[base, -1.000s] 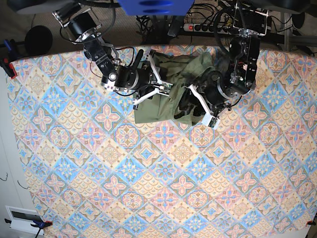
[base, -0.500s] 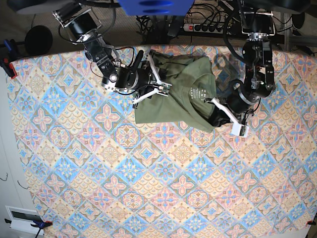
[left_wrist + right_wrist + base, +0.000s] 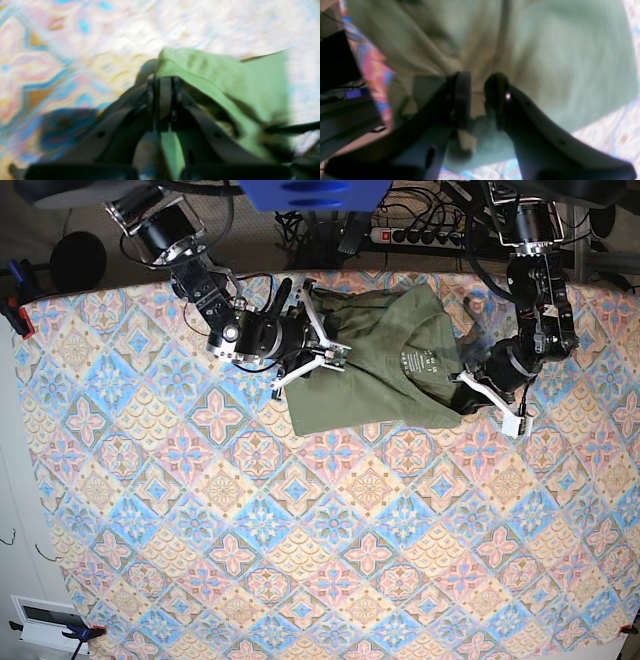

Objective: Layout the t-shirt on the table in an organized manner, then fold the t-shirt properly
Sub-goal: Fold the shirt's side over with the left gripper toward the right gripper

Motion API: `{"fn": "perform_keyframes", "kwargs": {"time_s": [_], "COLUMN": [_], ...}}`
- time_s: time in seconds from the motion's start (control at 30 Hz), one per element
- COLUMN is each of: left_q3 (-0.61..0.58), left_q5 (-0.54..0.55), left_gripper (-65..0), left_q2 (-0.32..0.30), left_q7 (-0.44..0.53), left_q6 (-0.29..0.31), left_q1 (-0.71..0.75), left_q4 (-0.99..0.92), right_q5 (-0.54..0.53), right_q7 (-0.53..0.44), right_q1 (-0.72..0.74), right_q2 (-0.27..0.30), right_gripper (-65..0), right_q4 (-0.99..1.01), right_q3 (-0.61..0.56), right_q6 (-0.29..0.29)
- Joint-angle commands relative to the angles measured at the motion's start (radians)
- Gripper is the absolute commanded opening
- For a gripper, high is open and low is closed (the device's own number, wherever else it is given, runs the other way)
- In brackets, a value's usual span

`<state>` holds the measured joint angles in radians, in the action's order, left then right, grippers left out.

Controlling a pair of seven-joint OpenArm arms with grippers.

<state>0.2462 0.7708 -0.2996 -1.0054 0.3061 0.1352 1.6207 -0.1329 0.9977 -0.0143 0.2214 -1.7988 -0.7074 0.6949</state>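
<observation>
The olive-green t-shirt (image 3: 370, 370) lies bunched near the far edge of the patterned table (image 3: 300, 530), with its pale neck label (image 3: 415, 362) showing. My left gripper (image 3: 468, 402) is at the shirt's right edge. In the left wrist view this gripper (image 3: 161, 85) is shut on a fold of the green cloth (image 3: 225, 82). My right gripper (image 3: 338, 358) is at the shirt's left side. In the right wrist view this gripper (image 3: 478, 100) has its fingers part open over the cloth (image 3: 557, 62), which fills the view.
A power strip with cables (image 3: 420, 235) lies behind the table's far edge. Clamps (image 3: 15, 310) sit at the left edge. A white box (image 3: 45, 620) is at the bottom left, off the table.
My left gripper has moved right and away from the right gripper with the shirt's edge in it. The shirt has spread wider and the label has come into view. The right gripper has barely moved.
</observation>
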Motion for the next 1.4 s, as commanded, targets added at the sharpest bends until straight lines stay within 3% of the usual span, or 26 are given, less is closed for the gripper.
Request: {"fn": "perform_keyframes", "kwargs": {"time_s": [0.0,0.07,0.2,0.37,0.67,0.8,0.93,1.1,1.23,1.37], "left_q3": [0.006,0.006,0.006,0.012,0.003,-0.077,-0.186,-0.313,-0.336,-0.334], "left_q5": [0.036,0.062,0.118,0.230,0.273,0.279,0.175,-0.044,-0.124,-0.172], "left_gripper": [-63.2,-57.3,-39.5,-29.1,-29.6,-38.8,-41.5,-41.9,-42.0,-42.0], "left_q2": [-0.017,-0.017,-0.028,-0.054,-0.074,-0.074,-0.051,-0.045,-0.049,-0.051], "left_q7": [0.016,0.016,0.010,-0.042,-0.042,-0.036,-0.005,0.006,0.007,0.007], "left_q6": [0.005,0.005,0.006,0.006,0.006,0.008,0.008,0.003,0.003,0.003], "left_q1": [-0.012,-0.012,0.013,0.097,0.298,0.317,0.314,0.326,0.364,0.366], "left_q4": [0.019,0.019,0.051,0.206,0.435,0.436,0.430,0.373,0.306,0.270], "right_q5": [-0.020,-0.020,-0.020,-0.020,-0.020,-0.021,-0.023,-0.021,-0.021,-0.020], "right_q7": [-0.021,-0.021,-0.020,-0.010,0.020,-0.007,-0.013,-0.013,-0.013,-0.013], "right_q1": [0.010,0.010,0.010,0.015,0.064,0.069,0.076,0.190,0.244,0.290], "right_q2": [-0.004,-0.004,-0.004,-0.001,0.048,0.045,0.040,0.003,-0.021,-0.075], "right_gripper": [-49.7,-49.7,-49.7,-49.7,-49.7,-49.7,-49.7,-53.0,-59.3,-59.4], "right_q4": [-0.037,-0.040,-0.042,-0.051,-0.094,-0.095,-0.063,0.032,0.104,0.199], "right_q3": [-0.028,-0.041,-0.037,-0.041,0.001,0.128,0.234,0.246,0.245,0.243], "right_q6": [0.003,0.003,0.003,0.003,0.003,0.003,0.003,0.003,0.003,0.003]}}
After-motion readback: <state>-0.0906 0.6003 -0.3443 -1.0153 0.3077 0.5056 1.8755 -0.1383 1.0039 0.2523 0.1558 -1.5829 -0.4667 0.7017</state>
